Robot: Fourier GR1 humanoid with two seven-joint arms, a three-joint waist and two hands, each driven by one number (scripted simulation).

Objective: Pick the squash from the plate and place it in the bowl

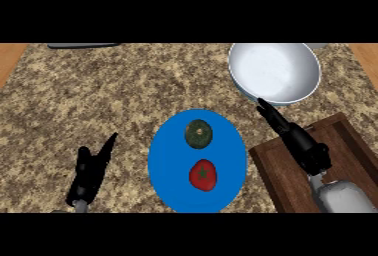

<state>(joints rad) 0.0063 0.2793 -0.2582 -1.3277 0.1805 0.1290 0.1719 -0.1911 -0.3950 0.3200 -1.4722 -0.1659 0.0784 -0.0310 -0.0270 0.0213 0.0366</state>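
We are holding both hands open: right hand near the bowl, left hand resting; the squash is sitting on the plate.

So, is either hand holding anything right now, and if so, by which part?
Nothing is held. The squash lies untouched on the blue plate. The left hand and the right hand both have straight fingers, clear of it.

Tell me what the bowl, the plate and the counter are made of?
The bowl looks like glazed ceramic or enamel: white with soft highlights. The plate looks like blue plastic or glazed ceramic; its flat, even colour leaves that open. The counter looks like speckled brown stone, maybe granite.
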